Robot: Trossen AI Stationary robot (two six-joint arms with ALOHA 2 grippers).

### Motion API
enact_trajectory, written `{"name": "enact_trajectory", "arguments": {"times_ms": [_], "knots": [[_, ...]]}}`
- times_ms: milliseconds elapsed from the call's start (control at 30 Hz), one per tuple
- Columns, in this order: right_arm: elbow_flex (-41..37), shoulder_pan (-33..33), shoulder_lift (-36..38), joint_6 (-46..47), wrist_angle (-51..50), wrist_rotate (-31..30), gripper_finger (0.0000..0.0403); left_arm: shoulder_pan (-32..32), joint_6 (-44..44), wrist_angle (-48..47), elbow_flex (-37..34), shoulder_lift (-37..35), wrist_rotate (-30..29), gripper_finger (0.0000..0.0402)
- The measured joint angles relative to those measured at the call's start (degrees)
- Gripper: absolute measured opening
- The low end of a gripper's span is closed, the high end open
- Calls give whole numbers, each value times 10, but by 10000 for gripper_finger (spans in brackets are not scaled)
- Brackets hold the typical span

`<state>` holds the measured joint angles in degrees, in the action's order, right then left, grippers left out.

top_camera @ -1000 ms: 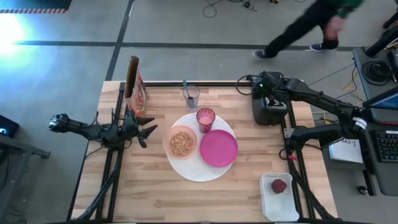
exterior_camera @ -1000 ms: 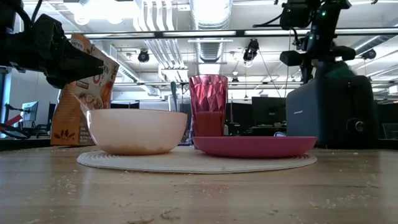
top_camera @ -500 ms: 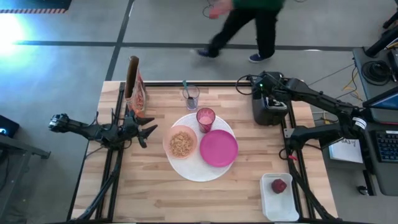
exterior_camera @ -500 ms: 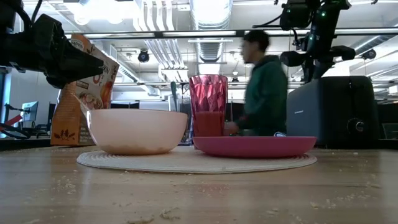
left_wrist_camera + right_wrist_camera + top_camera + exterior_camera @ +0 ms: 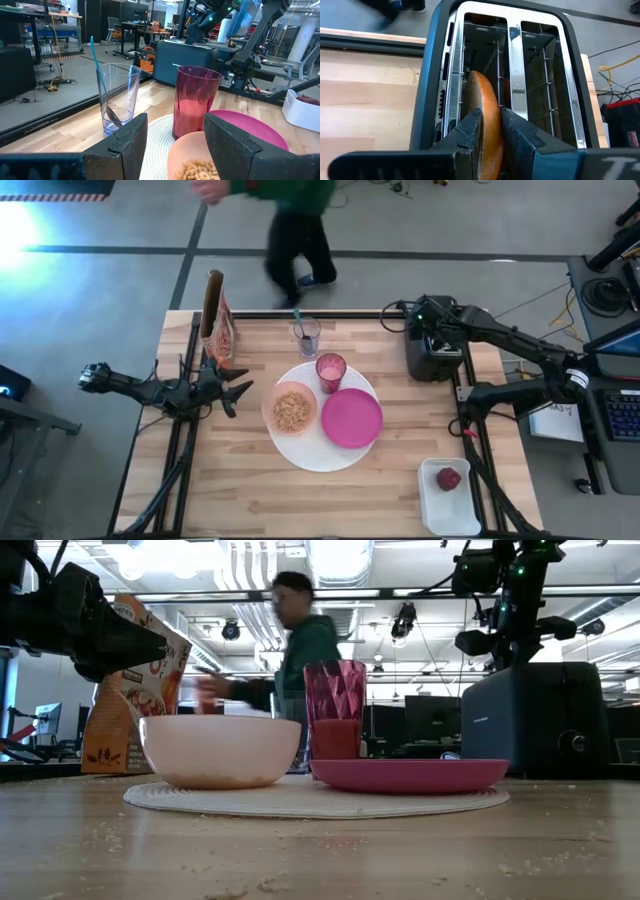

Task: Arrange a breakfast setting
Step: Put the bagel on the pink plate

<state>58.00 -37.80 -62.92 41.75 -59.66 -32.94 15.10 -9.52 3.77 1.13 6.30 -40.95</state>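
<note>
Two dark fingers of our right gripper (image 5: 490, 132) pinch the bagel (image 5: 484, 100), one on each flat face, jaws narrow and clamped on it. The bagel stands on edge, part risen from one slot of the black toaster (image 5: 432, 352), which sits to the right of the white placemat (image 5: 310, 450). On the placemat we see the magenta plate (image 5: 352, 418), the peach bowl (image 5: 291, 408) of cereal and the pink cup (image 5: 331, 369). Our left gripper (image 5: 232, 386) waits left of the placemat, fingers (image 5: 235, 150) apart and empty. Beyond the placemat a clear glass (image 5: 116, 102) holds the teal-handled spoon (image 5: 95, 55).
</note>
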Motion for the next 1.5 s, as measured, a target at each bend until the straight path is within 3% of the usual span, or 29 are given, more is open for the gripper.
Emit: {"name": "enact_trajectory", "arguments": {"times_ms": [133, 367, 567, 1167, 1267, 1500], "knots": [[0, 0, 0, -9, 0, 2, 61, 0, 0, 0, 0, 0, 0, 178], [2, 0, 0, -20, -3, 4, 18, 0, 0, 0, 0, 0, 0, 178], [23, -1, 0, -43, -8, 7, 15, 0, 0, 0, 0, 0, 0, 178], [218, -9, 0, -84, -77, -12, 13, 0, 0, 0, 0, 0, 0, 178], [243, -9, 0, -82, -77, 41, 13, 0, 0, 0, 0, 0, 0, 178], [249, 7, 1, -57, -78, 274, 13, 0, 0, 0, 0, 0, 0, 178]]}}
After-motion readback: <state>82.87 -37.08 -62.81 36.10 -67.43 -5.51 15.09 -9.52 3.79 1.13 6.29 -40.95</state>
